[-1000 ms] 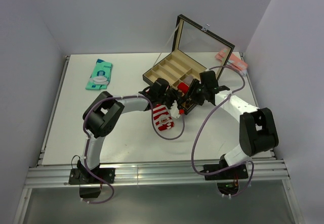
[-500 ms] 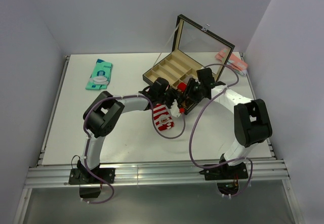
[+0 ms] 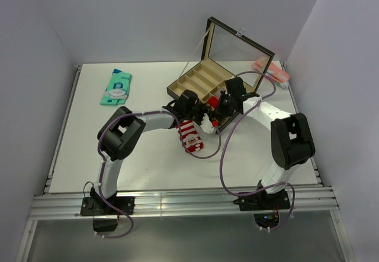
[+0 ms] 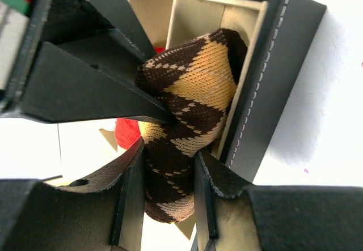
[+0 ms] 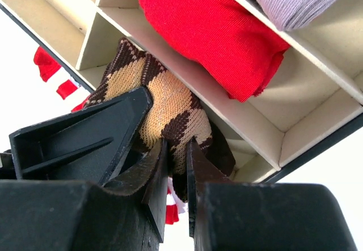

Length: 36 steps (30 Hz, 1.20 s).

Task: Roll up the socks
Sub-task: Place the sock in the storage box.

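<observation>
The argyle sock (image 4: 190,92) sat bunched at the corner compartment of the box (image 4: 266,92), against its outer wall and beside the compartment that held a red roll (image 5: 210,35). The left gripper (image 4: 170,156) was clamped on its lower part. The right gripper (image 5: 177,144) had its fingers nearly together, pinching a fold of the same sock. The striped sock (image 3: 190,136) lay on the table (image 3: 118,149) just in front of the box.

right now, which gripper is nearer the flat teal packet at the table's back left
Left. The left gripper sits right of the teal packet; the right gripper is farther right. Both grip the brown argyle sock.
</observation>
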Tool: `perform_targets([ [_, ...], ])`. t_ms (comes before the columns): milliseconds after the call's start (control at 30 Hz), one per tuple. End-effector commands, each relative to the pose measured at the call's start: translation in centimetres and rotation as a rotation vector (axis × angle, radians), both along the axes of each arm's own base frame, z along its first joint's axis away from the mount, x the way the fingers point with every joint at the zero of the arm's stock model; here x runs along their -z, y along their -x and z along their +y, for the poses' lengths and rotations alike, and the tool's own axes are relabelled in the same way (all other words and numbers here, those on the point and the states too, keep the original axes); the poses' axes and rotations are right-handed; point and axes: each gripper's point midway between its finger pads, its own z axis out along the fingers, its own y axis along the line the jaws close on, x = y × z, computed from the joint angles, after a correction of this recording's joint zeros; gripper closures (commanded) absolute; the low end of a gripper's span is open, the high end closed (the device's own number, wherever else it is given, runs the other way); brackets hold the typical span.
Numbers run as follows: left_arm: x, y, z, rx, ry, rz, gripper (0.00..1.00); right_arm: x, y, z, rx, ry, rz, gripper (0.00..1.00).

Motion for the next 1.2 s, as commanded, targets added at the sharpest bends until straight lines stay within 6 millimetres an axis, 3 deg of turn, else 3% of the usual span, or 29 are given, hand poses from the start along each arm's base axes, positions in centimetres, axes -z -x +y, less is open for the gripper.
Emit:
perform_targets([
  [0,-1.0,1.4,-1.8,0.027,0.065,0.093,0.71,2.7,0.2,-0.8,-0.001,0.108,0.038,0.92],
  [67,-1.4,1.4,-1.8,0.026,0.078,0.089,0.67,3.0,0.4,-0.9,-0.001,0.120,0.045,0.92],
  [100,-1.3,1.4,-1.7,0.027,0.079,0.086,0.57,3.2,0.5,-1.0,0.001,0.124,0.047,0.92],
  [133,-1.3,1.5,-1.6,0.031,0.075,0.085,0.55,3.4,0.5,-1.0,0.000,0.124,0.052,0.92],
  [400,-2.1,1.2,-1.0,0.024,0.093,0.069,0.54,4.0,0.6,-1.3,-0.003,0.148,0.068,0.94],
  [533,-3.1,0.9,-0.6,0.021,0.100,0.052,0.47,4.2,0.5,-1.3,-0.006,0.155,0.073,0.94],
  [1167,-6.0,-1.4,1.7,-0.045,0.093,0.013,0.46,5.4,0.3,-1.4,-0.012,0.172,0.099,0.96],
])
